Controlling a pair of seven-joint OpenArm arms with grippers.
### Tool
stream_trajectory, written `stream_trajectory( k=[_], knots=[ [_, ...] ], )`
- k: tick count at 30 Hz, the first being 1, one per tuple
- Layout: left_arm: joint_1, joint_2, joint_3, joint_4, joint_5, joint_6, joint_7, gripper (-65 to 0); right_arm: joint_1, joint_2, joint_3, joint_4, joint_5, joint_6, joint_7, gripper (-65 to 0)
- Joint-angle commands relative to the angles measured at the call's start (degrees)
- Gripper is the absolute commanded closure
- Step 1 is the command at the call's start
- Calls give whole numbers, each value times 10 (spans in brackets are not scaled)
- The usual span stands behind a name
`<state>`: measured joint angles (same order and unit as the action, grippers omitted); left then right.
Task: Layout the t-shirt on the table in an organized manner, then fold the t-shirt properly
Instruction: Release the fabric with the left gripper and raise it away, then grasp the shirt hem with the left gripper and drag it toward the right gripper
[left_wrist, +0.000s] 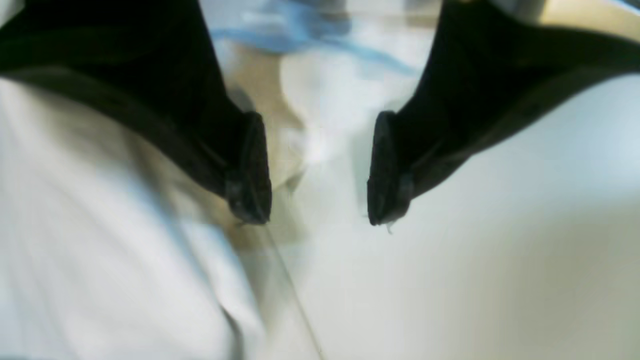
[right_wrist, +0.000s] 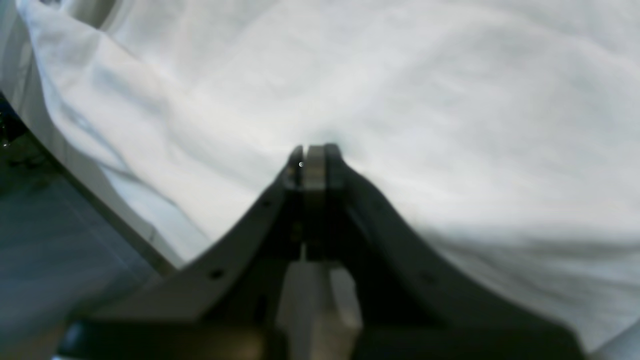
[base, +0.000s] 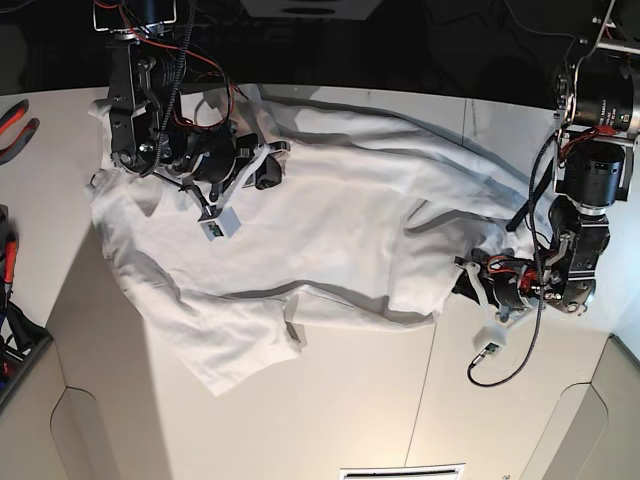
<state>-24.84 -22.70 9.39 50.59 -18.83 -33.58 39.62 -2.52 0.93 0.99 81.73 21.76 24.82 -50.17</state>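
I'm in the layout step: the t-shirt sprawls rumpled across the table, upper-centre in the base view. My right gripper is clenched against cloth; my left gripper gapes empty at the right-hand edge. Next I likely need a hem grasp.

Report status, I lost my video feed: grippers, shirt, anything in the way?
Left gripper open, empty. Right gripper shut, against the shirt. Shirt crumpled on the table.

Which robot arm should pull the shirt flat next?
Probably the left. Its gripper is open beside the rumpled edge of the t-shirt, ready to pinch it and tug outward over the bare table. The right gripper is shut against the cloth; whether it is pinching any is unclear.
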Motion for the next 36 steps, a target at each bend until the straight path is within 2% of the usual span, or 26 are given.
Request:
stream_trajectory(
  k=[1, 4, 8, 13, 17, 18, 19, 21, 24, 27, 31, 36],
  knots=[
    [-15, -7, 3, 8, -28, -16, 8, -346, 3, 2, 0, 3, -14, -6, -6, 0],
    [-15, -7, 10, 9, -116, -63, 53, -346, 3, 2, 0, 3, -14, -6, -6, 0],
    [-19, -7, 10, 9, -197, -64, 83, -346, 3, 2, 0, 3, -14, -6, -6, 0],
    [-16, -6, 10, 9, -252, -64, 117, -346, 3, 2, 0, 3, -14, -6, -6, 0],
    [-11, -2, 10, 9, -253, -64, 116, -345, 3, 2, 0, 3, -14, -6, -6, 0],
    [-8, 1, 11, 9, -254, -64, 116, -311, 3, 2, 0, 3, -14, -6, -4, 0],
    [-5, 3, 11, 9, -253, -64, 112, -224, 3, 2, 0, 3, -14, -6, -4, 0],
    [3, 4, 10, 9, -253, -64, 93, 0, 3, 2, 0, 3, -14, -6, -4, 0],
    [2, -2, 10, 11, -253, -64, 75, 0, 3, 2, 0, 3, -14, -6, -4, 0],
    [-10, -23, 0, 31, -248, -64, 60, 0, 3, 2, 0, 3, -14, -6, -4, 0],
    [-35, -47, -54, 45, -236, -64, 58, 0, 3, 2, 0, 3, -14, -6, -4, 0],
    [-45, -52, -115, 45, -223, -64, 61, 0, 3, 2, 0, 3, -14, -6, -4, 0]
  ],
)
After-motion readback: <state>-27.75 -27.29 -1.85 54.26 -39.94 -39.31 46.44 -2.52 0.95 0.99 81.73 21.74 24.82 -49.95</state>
